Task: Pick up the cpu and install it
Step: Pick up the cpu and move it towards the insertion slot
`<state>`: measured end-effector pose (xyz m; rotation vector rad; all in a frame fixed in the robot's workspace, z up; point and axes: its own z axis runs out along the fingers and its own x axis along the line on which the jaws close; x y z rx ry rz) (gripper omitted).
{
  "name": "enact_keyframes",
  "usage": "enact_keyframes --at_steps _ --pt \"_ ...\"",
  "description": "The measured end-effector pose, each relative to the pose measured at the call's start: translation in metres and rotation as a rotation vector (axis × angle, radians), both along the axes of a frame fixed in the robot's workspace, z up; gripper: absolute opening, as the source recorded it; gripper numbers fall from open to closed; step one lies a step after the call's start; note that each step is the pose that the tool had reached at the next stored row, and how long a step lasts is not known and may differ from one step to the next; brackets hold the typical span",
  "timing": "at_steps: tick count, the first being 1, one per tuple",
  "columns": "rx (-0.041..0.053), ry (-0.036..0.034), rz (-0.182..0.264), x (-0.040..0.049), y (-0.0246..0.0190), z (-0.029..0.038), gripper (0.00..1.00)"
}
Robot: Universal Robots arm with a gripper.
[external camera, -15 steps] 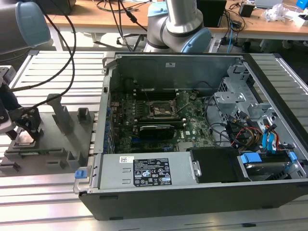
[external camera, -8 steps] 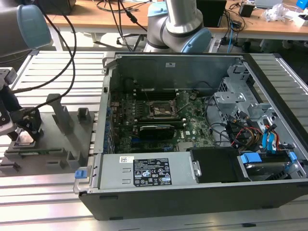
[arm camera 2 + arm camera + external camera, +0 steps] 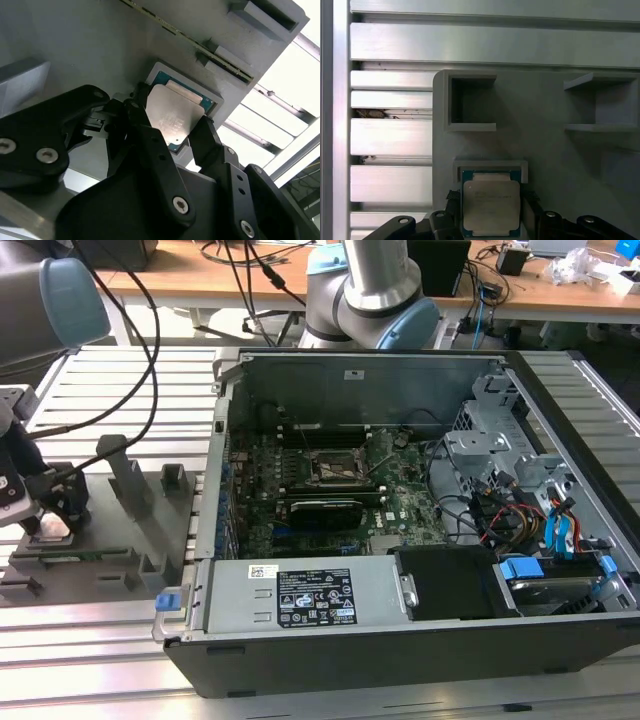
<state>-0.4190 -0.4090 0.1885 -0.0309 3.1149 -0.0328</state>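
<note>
Between the black fingers point(image 3: 150, 145) of the gripper point(image 3: 171, 120), in both wrist views, lies the cpu point(image 3: 491, 205), silvery plate up with a green rim showing around it. One fingertip presses on each of two opposite edges, so the gripper is clenched on the chip. The cpu sits flat in a shallow square pocket of a grey holder point(image 3: 545, 100). Farther along that holder in the first wrist view is a deeper square pocket point(image 3: 472, 102). The holder rests on the slatted aluminium counter point(image 3: 390, 135). In the exterior view the gripper is low at the exterior view's left, over the holder's left part. Just beside the holder, toward the exterior view's right, an open computer case point(image 3: 400, 650) lies on its side. Inside it are the power supply point(image 3: 300, 595) nearest the camera, then the graphics card point(image 3: 325, 510), then the black socket frame point(image 3: 335, 468) on the motherboard point(image 3: 405, 505), well apart from the cpu. Behind the case stands a grey robot arm joint point(image 3: 375, 300), and beyond it a wooden desk point(image 3: 180, 280) strewn with cables.
</note>
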Motion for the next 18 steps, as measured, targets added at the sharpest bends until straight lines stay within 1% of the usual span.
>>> enact_keyframes --at_steps 7,8,18 --pt "-0.0002 0.0002 0.0 0.0 0.0005 -0.0002 0.6" --pt "-0.0001 0.0003 0.0 0.0 0.0005 -0.0003 0.55" --pt "-0.0001 0.0002 0.0 0.0 0.0001 -0.0004 0.55"
